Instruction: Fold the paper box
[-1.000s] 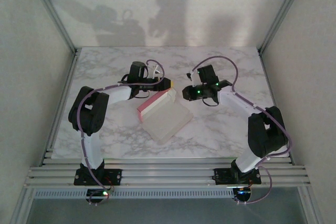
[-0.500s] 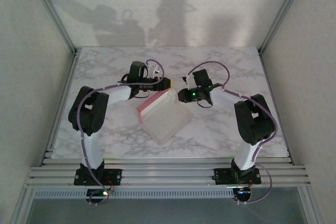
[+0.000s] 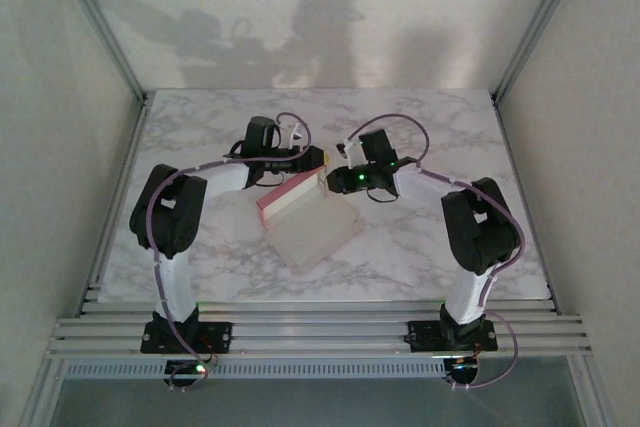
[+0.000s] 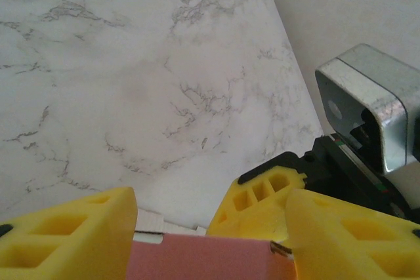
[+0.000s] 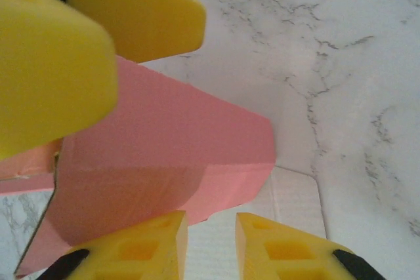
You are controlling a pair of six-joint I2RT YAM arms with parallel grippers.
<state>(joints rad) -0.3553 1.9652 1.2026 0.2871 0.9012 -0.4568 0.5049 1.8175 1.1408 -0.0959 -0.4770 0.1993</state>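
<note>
Box (image 3: 305, 222) of thin paperboard, matte pink on one face and white with fine ribbing on the other, lies half-folded on the marble table (image 3: 430, 127). Its raised pink wall spans the gap of the left gripper (image 4: 210, 231), whose blocky yellow jaws stand wide and touch it on both sides. Right gripper (image 5: 211, 227) has its jaws slightly parted with nothing between them. The pink wall is just beside them and the white face lies beyond.

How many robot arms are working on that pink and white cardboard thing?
2. The left arm reaches the paper box from the left, the right arm from the right, meeting at its far edge.
</note>
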